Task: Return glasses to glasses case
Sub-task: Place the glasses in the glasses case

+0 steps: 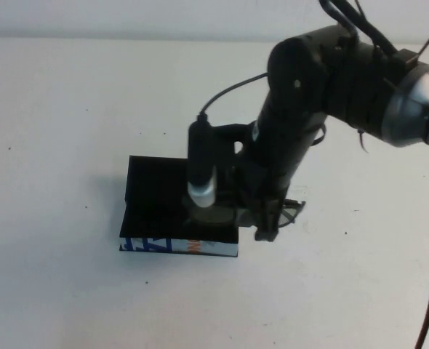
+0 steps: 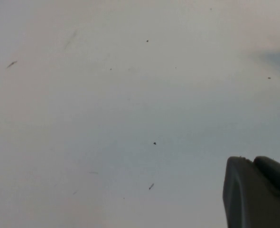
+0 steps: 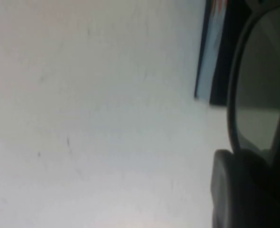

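glasses [image 3: 258, 80]: dark thick frame, clear lens, clamped in the right end effector [image 1: 267, 218], long axis unclear, mostly hidden by the arm | glasses case [image 1: 178, 211]: black, white printed front, just beside and partly beneath that end effector on the tabletop [image 1: 54, 145] | left end effector [image 2: 258, 190]: cut off, opening could not be told

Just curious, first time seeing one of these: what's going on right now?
Right pincer well above the case's right end, gripping the glasses. Left pincer over bare table, out of the overhead view. Nothing blocking the case.
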